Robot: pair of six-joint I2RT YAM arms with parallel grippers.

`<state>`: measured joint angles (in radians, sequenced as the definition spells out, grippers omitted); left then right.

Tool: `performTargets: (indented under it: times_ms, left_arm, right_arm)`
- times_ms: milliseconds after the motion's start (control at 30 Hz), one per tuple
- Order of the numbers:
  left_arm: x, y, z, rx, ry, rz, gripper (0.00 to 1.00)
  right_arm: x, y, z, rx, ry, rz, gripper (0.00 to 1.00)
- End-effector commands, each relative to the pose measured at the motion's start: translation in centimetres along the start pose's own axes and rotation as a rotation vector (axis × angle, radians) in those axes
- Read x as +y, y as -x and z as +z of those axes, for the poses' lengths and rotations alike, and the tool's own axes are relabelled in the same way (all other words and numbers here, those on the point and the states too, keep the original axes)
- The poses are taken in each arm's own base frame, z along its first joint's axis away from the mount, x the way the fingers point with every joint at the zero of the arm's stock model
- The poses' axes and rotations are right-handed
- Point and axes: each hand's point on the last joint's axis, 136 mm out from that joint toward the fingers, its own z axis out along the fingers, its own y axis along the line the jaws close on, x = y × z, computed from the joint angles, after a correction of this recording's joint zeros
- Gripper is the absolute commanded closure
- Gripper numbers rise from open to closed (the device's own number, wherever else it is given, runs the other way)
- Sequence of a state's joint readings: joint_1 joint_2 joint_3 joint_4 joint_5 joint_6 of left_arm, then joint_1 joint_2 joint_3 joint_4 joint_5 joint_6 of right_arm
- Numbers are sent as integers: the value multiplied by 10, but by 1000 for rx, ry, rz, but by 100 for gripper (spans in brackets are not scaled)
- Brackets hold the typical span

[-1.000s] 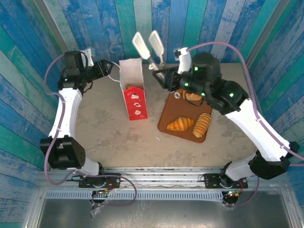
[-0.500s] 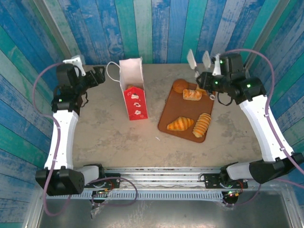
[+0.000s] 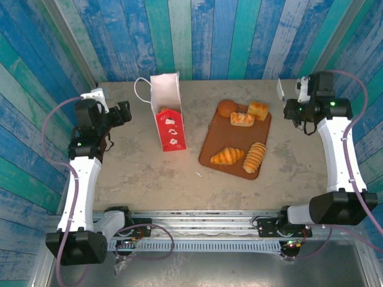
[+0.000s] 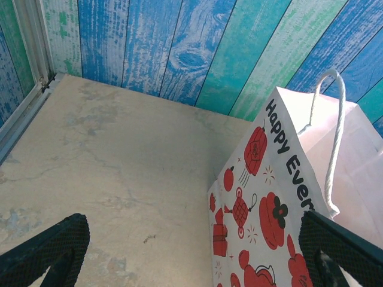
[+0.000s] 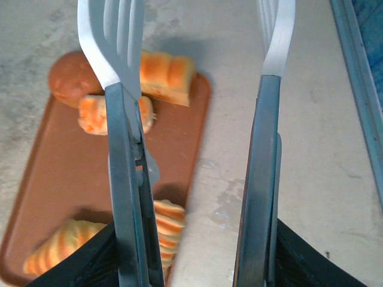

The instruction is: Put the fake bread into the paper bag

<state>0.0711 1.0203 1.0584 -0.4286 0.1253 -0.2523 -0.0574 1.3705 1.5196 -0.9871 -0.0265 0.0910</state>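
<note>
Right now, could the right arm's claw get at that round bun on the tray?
Probably yes. The right claw holds tongs with the blades apart and nothing between them, and the round bun sits uncovered at the far corner of the tray, with two other rolls between.

setting: lab test booth | evidence: painted plank walls, two bench-bolted arms, aluminium rail
</note>
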Motion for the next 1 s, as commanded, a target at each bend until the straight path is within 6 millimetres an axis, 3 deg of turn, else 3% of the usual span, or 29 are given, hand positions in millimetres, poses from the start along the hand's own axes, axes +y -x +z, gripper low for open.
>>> performTargets:
  times_ms: [0, 167, 367, 767, 967]
  left_arm:
    - [3, 4, -7, -28, 14, 25, 6]
    - [1, 3, -5, -28, 0, 14, 6]
    - [-2, 6, -4, -37, -12, 14, 6]
    - [-3, 4, -4, -38, -21, 17, 6]
    - [0, 3, -4, -40, -8, 25, 6]
  right_arm:
    - [-5, -13, 9, 42, 24, -33, 46]
    - [1, -33, 24, 126, 88, -30, 46]
    - [10, -36, 33, 155, 152, -119, 47]
    - [42, -37, 34, 115, 224, -679, 54]
    - [42, -29, 33, 140, 221, -753, 58]
